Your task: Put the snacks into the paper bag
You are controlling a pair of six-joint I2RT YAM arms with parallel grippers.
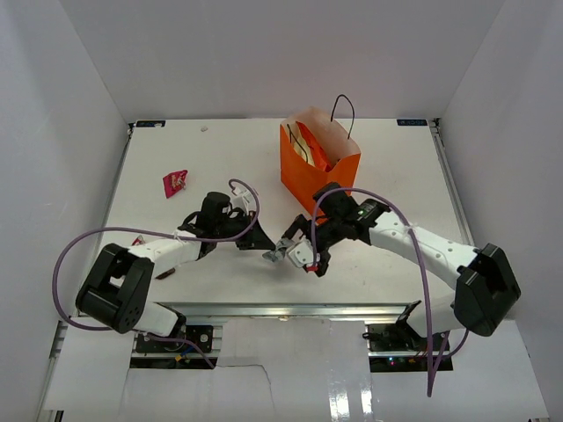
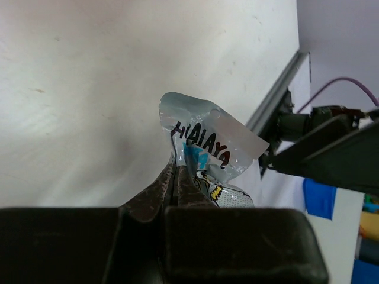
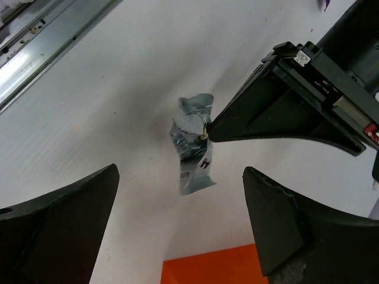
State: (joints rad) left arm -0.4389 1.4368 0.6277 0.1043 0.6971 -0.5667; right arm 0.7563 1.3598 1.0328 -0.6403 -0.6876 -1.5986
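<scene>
1. Top external view: the paper bag (image 1: 321, 167) stands upright toward the back of the table (image 1: 400, 176). Its mouth is open and the pale lining shows, and one thin black handle (image 1: 345, 110) loops up above the rim.
2. Both arms reach in toward the middle of the near half of the table, in front of the bag, and their tips come together there.
3. The left gripper (image 2: 176, 177) is pinched tight on the silver-grey wrapper (image 2: 207, 148). From its own wrist camera, the two fingers sit pressed together on the wrapper's lower edge. The crinkled foil, printed with dark lettering, fans up past the tips.
4. From the right wrist camera, that wrapper hangs from the tip of the left gripper. Its shadow falls off to one side on the table, so it looks lifted clear of the surface.
5. The right gripper (image 1: 301, 255) stands spread wide with nothing in it. Its two dark fingers (image 3: 65, 225) frame the wrapper on either side without touching it.
6. The silver-grey wrapper is outside the paper bag, in the air just in front of it, between the two arms.
7. A pink-red wrapper (image 1: 175, 182) lies on the table well to the left of the bag, beyond the left arm, and neither gripper touches it.
</scene>
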